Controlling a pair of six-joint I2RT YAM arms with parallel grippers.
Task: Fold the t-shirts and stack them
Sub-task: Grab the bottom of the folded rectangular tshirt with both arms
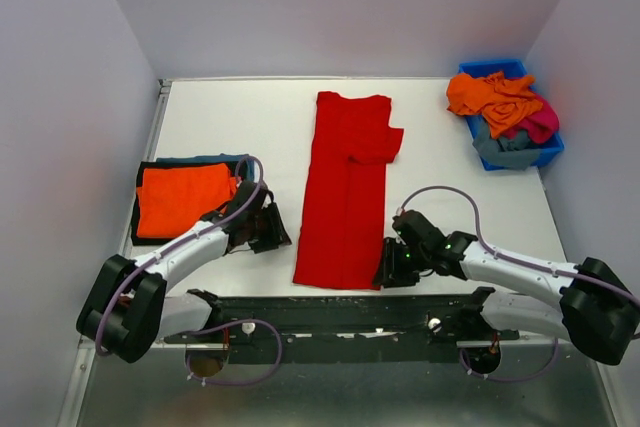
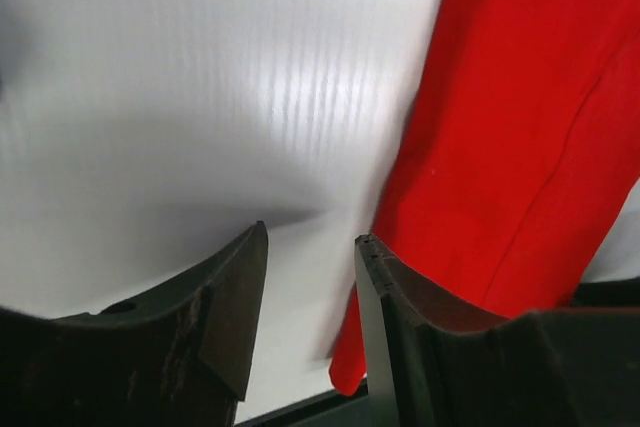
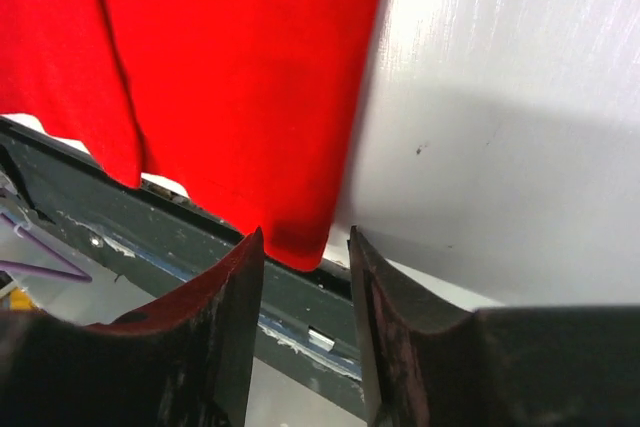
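Observation:
A large red t-shirt lies folded into a long strip down the middle of the white table. It also shows in the left wrist view and the right wrist view. A folded orange t-shirt sits on darker folded shirts at the left. My left gripper is open and empty, left of the red shirt's near left corner. My right gripper is open and empty, its fingers astride the shirt's near right corner.
A blue plastic bin at the back right holds crumpled orange, magenta and grey shirts. The dark mounting rail runs along the table's near edge. Walls close in left, back and right.

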